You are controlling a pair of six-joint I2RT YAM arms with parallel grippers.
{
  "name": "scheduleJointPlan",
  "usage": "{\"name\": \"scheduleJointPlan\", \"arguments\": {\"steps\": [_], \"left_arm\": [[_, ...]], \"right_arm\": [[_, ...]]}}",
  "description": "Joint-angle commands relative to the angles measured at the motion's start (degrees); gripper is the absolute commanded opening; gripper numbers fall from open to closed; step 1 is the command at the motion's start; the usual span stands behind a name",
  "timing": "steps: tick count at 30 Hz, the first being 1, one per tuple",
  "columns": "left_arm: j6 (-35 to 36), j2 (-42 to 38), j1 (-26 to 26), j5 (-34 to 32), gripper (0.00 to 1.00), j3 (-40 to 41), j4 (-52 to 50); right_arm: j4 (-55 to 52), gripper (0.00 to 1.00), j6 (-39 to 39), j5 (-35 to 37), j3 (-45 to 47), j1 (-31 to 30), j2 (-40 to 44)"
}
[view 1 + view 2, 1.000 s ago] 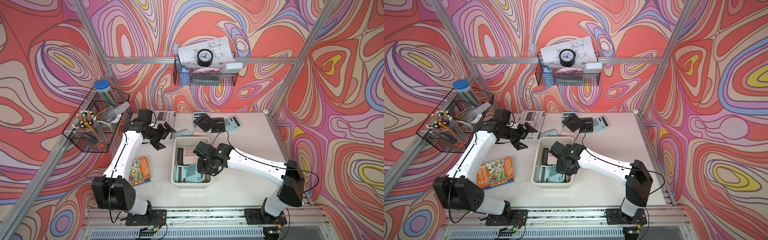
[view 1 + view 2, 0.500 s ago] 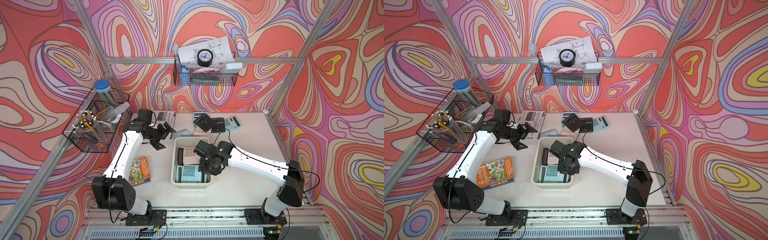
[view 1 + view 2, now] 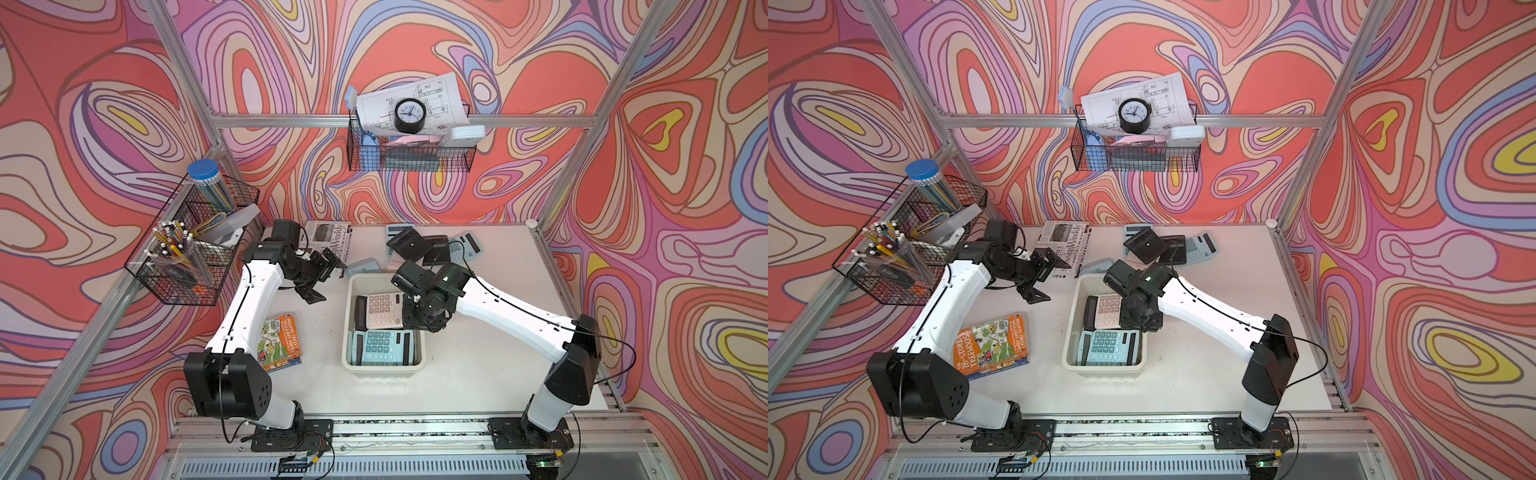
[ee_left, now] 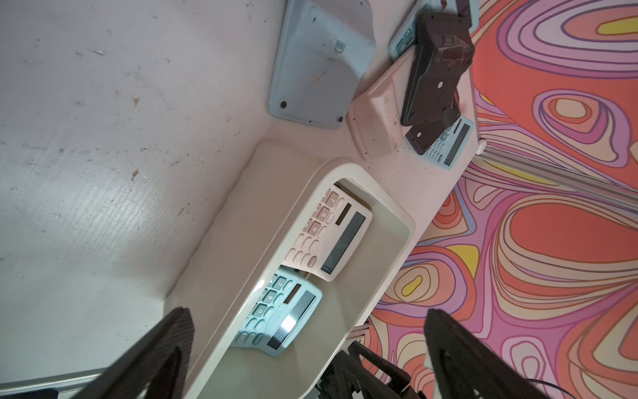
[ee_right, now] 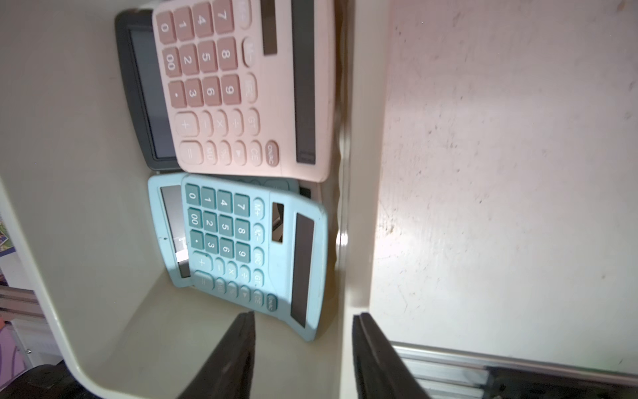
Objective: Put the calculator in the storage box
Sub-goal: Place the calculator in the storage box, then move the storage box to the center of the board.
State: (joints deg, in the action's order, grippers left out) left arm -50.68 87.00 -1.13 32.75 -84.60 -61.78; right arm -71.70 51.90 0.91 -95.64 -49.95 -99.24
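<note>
Cream plastic storage box [image 3: 382, 368], smooth rolled rim; right gripper [image 5: 303, 316] parted, empty, seemingly straddling that rim; left gripper [image 4: 307, 312] gapes wide.

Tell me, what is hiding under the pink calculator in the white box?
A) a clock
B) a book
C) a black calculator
C: in the right wrist view a black calculator pokes out from beneath the pink calculator inside the storage box.
</note>
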Motion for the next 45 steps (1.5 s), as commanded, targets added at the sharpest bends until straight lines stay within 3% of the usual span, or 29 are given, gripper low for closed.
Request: {"name": "scheduleJointPlan", "arguments": {"steps": [1,7,13,24,45], "left_arm": [[4.45,4.06,0.33,0.1,0.99,-1.74,-8.12],[7.7,7.95,-0.42,3.63,0.99,-1.05,-11.77],[7.04,10.38,-5.26,5.21,0.99,-1.65,-11.85],[7.06,14.31,-6.96,1.01,0.99,-10.22,-13.91],[5.57,20.43,-6.15,-1.05,0.99,-17.62,-8.95]], "right_arm": [[-1.03,0.59,-5.25,-0.55,-0.84,3.7,0.8],[2.81,0.68,-12.88,-7.51,1.35,9.45,-1.83],[2.2,0.67,-19.05,-11.02,-2.88,11.07,-9.93],[-5.79,0.43,-22.64,-3.75,-5.21,15.52,-12.42],[-4.95,0.43,-32.56,3.41,1.47,25.36,-6.59]]}}
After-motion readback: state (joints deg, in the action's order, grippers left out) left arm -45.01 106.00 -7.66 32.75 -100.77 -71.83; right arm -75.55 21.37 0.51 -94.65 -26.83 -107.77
